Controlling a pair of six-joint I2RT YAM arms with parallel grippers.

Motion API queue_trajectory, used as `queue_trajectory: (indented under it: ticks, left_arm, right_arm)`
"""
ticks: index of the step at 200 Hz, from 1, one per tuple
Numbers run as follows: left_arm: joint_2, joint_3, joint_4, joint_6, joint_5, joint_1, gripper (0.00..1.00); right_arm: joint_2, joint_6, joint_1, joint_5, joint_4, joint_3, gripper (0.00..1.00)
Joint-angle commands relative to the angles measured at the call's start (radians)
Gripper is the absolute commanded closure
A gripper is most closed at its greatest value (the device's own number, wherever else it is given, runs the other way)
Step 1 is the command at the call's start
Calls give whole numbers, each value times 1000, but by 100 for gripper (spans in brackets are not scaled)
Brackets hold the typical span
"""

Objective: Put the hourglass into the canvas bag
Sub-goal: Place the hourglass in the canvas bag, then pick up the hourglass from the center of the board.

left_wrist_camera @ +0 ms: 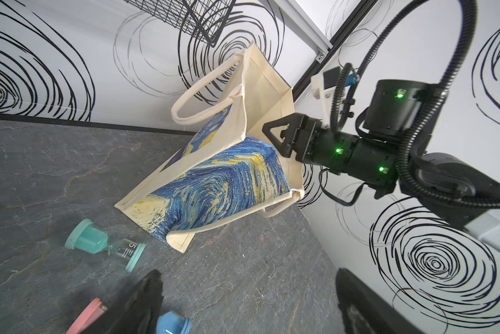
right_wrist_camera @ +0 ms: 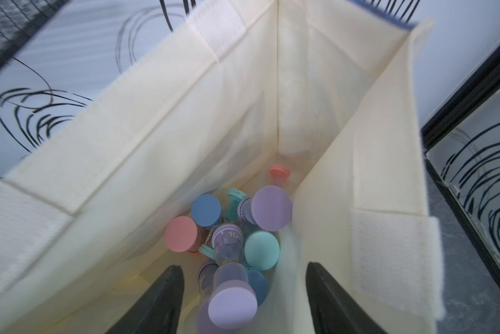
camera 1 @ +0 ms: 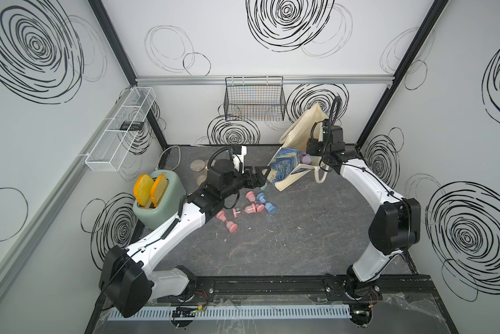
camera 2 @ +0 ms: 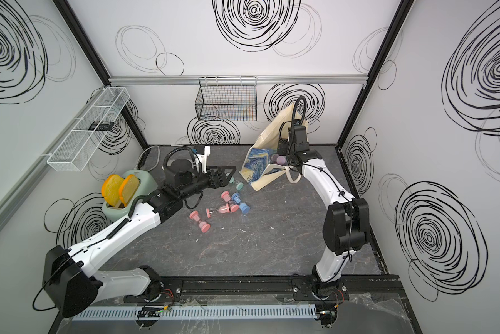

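Right gripper [right_wrist_camera: 243,267] is inside the mouth of the canvas bag [camera 1: 283,164], jaws well apart, nothing clamped. The lilac hourglass [right_wrist_camera: 233,300] sits between the two black fingers [right_wrist_camera: 162,303] in the right wrist view, blurred, touching neither as far as I can see. It's already within the bag walls, above a pile of hourglasses in the bag [right_wrist_camera: 214,228]: pink, blue, teal, lilac caps.

The bag stands tilted near the far right corner of the worktop [camera 1: 300,231], mouth open, blue-and-yellow print facing the left arm.

Left gripper [camera 1: 264,177] hovers just beside the bag's printed side, jaws wide, empty.

Loose on the worktop near the left gripper, mid worktop: a teal hourglass [left_wrist_camera: 104,248] lying on its side, pink hourglasses [camera 1: 228,222], and a blue hourglass [camera 1: 264,202].

Green toaster [camera 1: 159,202] is by the left edge.
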Motion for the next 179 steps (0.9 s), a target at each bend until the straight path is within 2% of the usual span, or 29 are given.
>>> queue_trajectory:
  ticks: [1, 42, 111, 142, 157, 179]
  left_arm:
    - [-63, -29, 48, -16, 17, 18, 4]
    - [-174, -83, -19, -9, 33, 58, 4]
    - [-402, -166, -265, 66, -55, 112, 4]
    - [-462, -197, -320, 63, -59, 129, 4]
    - [-486, -221, -333, 64, -61, 131, 4]
    - [-500, -240, -333, 53, -56, 134, 4]
  right_arm:
    - [-75, 9, 18, -20, 7, 0, 25]
    - [-169, -13, 106, 20, -41, -5, 22]
    - [-299, -52, 441, 132, -16, -210, 19]
    - [-305, -36, 532, 97, 25, -350, 19]
    - [-297, -11, 540, 38, 61, -429, 19]
    - [-271, 10, 542, 18, 117, -534, 19]
